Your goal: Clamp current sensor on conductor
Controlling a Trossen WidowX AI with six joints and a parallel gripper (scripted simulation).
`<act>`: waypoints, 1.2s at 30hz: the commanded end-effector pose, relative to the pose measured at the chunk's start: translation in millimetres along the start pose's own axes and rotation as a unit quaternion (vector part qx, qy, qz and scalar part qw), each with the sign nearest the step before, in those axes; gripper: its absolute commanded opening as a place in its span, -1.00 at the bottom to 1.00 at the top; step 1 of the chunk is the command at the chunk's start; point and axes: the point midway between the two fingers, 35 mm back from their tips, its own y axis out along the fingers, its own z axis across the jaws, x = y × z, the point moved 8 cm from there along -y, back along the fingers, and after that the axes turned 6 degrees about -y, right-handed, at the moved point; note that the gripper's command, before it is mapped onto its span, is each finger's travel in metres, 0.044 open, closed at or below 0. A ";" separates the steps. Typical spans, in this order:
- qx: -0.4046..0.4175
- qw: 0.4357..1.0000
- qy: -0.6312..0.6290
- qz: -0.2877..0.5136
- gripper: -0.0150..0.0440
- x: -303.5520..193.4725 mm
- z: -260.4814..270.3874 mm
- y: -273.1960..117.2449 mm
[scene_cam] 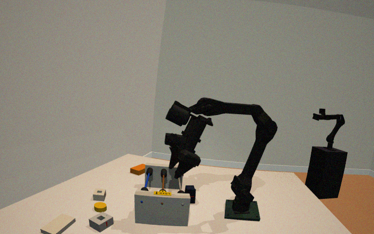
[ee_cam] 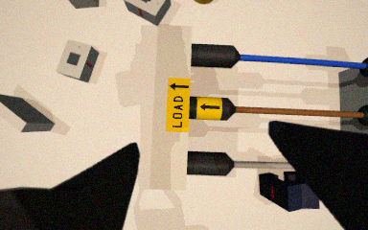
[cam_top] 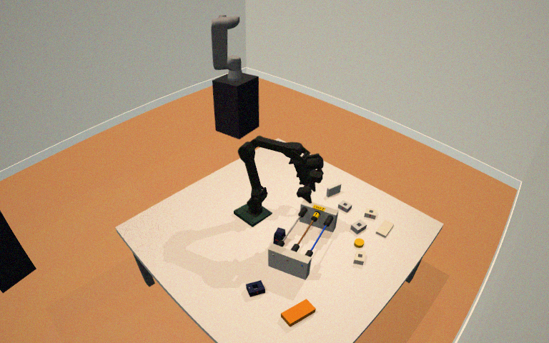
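The dark navy open sensor (cam_top: 279,235) (scene_cam: 190,194) (ee_cam: 289,194) stands on the table beside the grey conductor, near the frame end away from the LOAD label; the right finger partly covers it in the wrist view. A red mark shows on it, but its arrow direction cannot be told. The brown conductor (cam_top: 306,231) (scene_cam: 163,180) (ee_cam: 297,112) is the middle of three and bears a yellow arrow sleeve (cam_top: 315,216) (ee_cam: 209,108) beside the LOAD label (cam_top: 319,207) (scene_cam: 162,193) (ee_cam: 177,105). My gripper (cam_top: 312,195) (scene_cam: 174,172) (ee_cam: 203,138) is open and empty above the frame, tilted down.
Grey end walls (cam_top: 289,261) (scene_cam: 161,213) hold the conductors, with the blue conductor (cam_top: 319,238) (ee_cam: 297,61) outermost. A navy block (cam_top: 259,291) and orange block (cam_top: 298,311) (scene_cam: 138,168) lie beyond. A grey plate (cam_top: 334,190), yellow disc (cam_top: 359,243) (scene_cam: 100,206), cream slab (cam_top: 384,229) and several small holed blocks lie opposite.
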 end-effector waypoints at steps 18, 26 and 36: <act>0.013 0.980 0.051 0.194 1.00 -101.8 -139.5 36.9; 0.013 0.980 0.051 0.194 1.00 -104.7 -139.9 45.3; 0.013 0.980 0.051 0.194 1.00 -110.4 -139.8 60.7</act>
